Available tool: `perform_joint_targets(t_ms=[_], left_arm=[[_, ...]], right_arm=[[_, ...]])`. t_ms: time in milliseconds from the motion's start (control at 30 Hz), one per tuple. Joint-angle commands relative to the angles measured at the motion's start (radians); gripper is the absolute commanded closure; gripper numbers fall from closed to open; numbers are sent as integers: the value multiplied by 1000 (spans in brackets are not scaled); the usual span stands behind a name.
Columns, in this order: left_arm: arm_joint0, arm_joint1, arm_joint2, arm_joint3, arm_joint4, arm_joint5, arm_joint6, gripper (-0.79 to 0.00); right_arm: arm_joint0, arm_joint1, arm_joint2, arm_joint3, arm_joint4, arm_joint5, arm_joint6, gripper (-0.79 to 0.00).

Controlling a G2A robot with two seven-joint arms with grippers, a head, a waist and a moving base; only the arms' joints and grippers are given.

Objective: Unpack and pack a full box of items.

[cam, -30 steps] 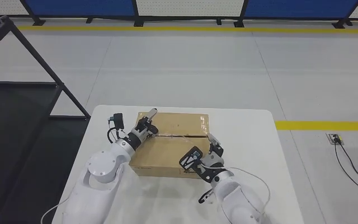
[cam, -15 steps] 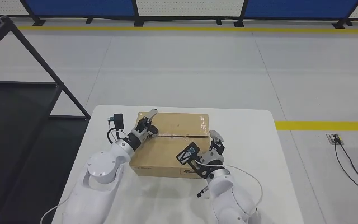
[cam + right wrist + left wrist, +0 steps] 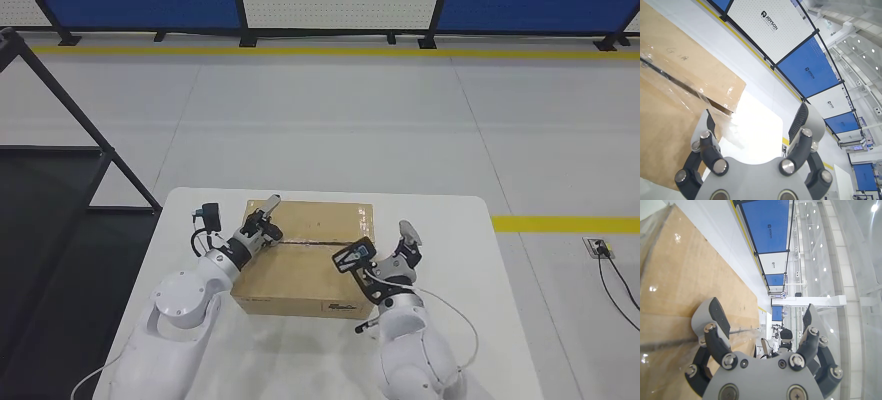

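The cardboard box [image 3: 305, 255] sits closed on the white table [image 3: 450, 300], its 2 top flaps meeting at a seam under clear tape [image 3: 668, 75]. The left gripper [image 3: 762, 308] is at the seam's left end, fingers spread and empty, 1 finger over the flap. The right gripper [image 3: 755, 111] is at the seam's right end, likewise spread and empty, 1 finger by the slightly lifted flap corner and the other past the box's edge.
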Motion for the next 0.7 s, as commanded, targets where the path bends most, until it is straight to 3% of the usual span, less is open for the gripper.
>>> perform_joint_targets(t_ms=[0,400,500,667], left_arm=[[1,1,-2,-1,-2,-1,-2,-785],[3,3,-7,-3,-8,-3,-5,-785],[9,3,-15,-9,-15,-7,3,-785],[24,5,-31,-27,-28,-15,13,-785]], right_arm=[[7,-6,9,12,6,4,9,-785],[72,-43,91,104,132,25,34,-785],[79,-53,124,89,273,13,-9,-785],[42,-50,227,11,576,-135,-143,-785]])
